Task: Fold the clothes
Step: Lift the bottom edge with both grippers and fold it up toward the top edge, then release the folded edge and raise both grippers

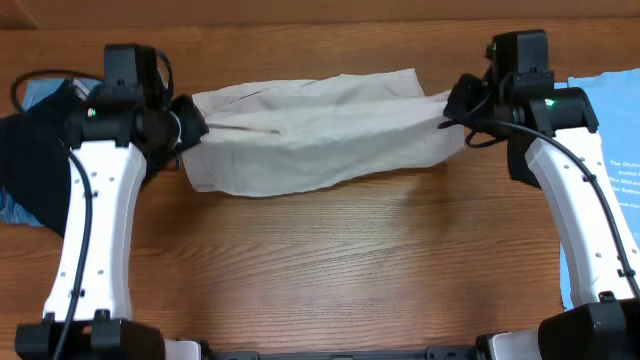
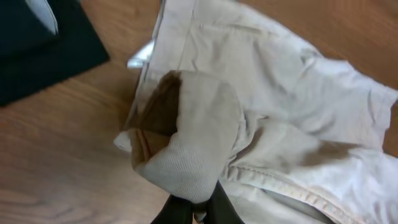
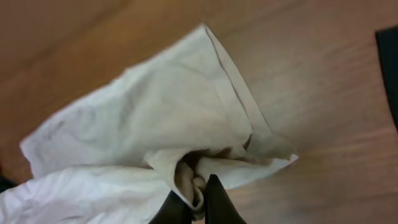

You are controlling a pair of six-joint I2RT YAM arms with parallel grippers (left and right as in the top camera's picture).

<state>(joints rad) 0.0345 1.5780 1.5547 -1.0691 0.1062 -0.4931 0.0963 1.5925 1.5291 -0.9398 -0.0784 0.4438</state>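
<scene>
Wood-grain bench [image 1: 320, 270] spreads bare across the middle of its near half. The work sits along the far half, where a beige garment [image 1: 320, 130] lies stretched sideways between your two arms.

Your left claw [image 2: 198, 208] is clenched on a thick bunch of the beige cloth at the garment's left end, just beside a stitched seam [image 2: 273, 186] that looks like a waistband. Your right claw [image 3: 196, 202] is likewise pinched tight on a gathered wad at the right end, near a hemmed corner [image 3: 273, 155] that pokes out flat onto the wood. Holding both ends this way seems meant to keep the piece taut and spread, so that one long edge can be carried over the other in a single fold.

Each grip takes in a bunch rather than a clean edge, so I judge the ends may come down lumpy when you let go.

As for room, the free space is toward you: nothing lies between the garment's near edge and the arm bases. The sides are tighter. A dark garment [image 1: 25, 160] sits close beside the left arm, near the beige cloth's left end, and a light blue shirt [image 1: 612, 130] lies under and beyond the right arm. Pulling wider risks dragging across either one. The far edge of the bench runs close behind the cloth, so folding toward you looks the safer direction.
</scene>
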